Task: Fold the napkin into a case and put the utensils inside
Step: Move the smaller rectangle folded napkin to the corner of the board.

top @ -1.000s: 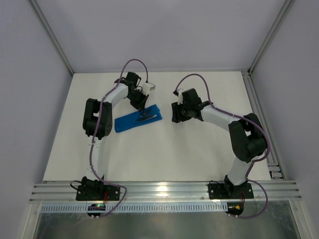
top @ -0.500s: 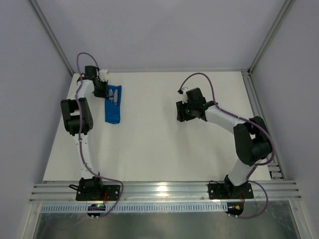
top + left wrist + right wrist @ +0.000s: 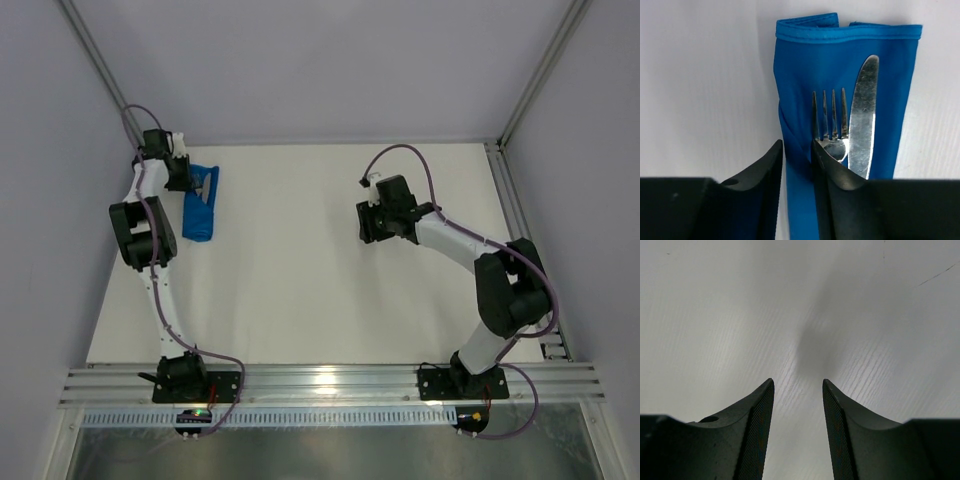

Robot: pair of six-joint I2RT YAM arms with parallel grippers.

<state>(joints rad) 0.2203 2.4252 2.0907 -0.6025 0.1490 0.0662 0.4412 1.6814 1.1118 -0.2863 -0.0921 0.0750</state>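
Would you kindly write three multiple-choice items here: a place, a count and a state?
1. Where does the napkin lie on the table? A far-left corner; B centre; C near-right edge.
2. How many utensils lie on it? A one; B two; C four.
3. How is the right pincer? A shut on cloth; B gripping a spoon; C open, empty.
Answers: 1 A, the top view shows it far left; 2 B, a fork and a knife; 3 C, bare table shows in its gap.
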